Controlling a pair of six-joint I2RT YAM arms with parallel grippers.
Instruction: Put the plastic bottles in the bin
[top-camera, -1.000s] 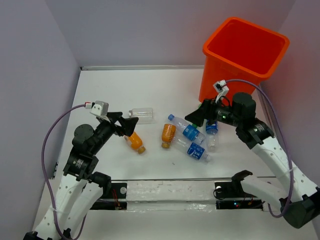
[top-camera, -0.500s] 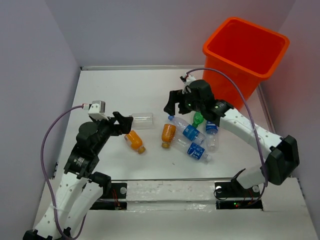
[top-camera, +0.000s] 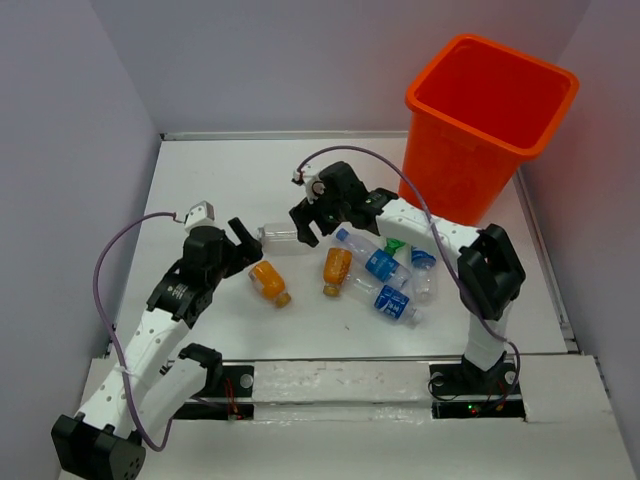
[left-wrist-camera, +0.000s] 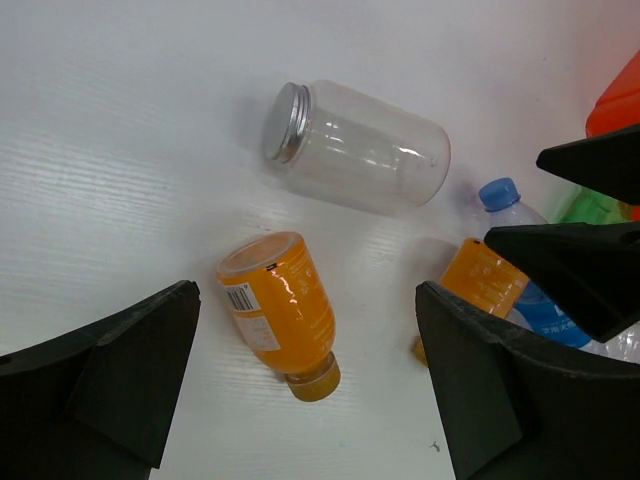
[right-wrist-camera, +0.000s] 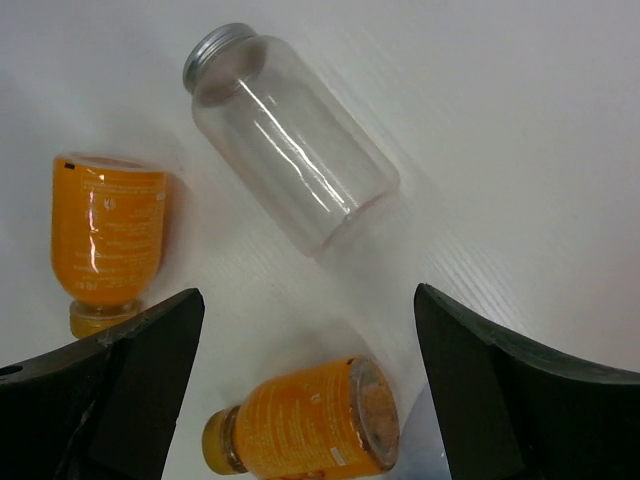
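Observation:
The orange bin (top-camera: 490, 110) stands at the far right. A plain clear bottle (top-camera: 284, 234) (left-wrist-camera: 355, 147) (right-wrist-camera: 285, 145) lies mid-table. Two orange bottles lie near it: a left one (top-camera: 269, 281) (left-wrist-camera: 280, 308) (right-wrist-camera: 105, 240) and a right one (top-camera: 336, 268) (left-wrist-camera: 480, 282) (right-wrist-camera: 310, 420). Blue-labelled clear bottles (top-camera: 378, 263) and a green bottle (top-camera: 396, 243) lie to the right. My left gripper (top-camera: 240, 243) (left-wrist-camera: 305, 400) is open and empty over the left orange bottle. My right gripper (top-camera: 306, 222) (right-wrist-camera: 305, 385) is open and empty, above the clear bottle's right end.
Purple-grey walls close in the white table (top-camera: 200, 180) on the left, back and right. A clear strip (top-camera: 340, 380) runs along the near edge between the arm bases.
My right arm swung left from beside the bin, over the blue bottles, to the clear bottle. My left gripper lowered a little toward the left orange bottle. No bottle moved.

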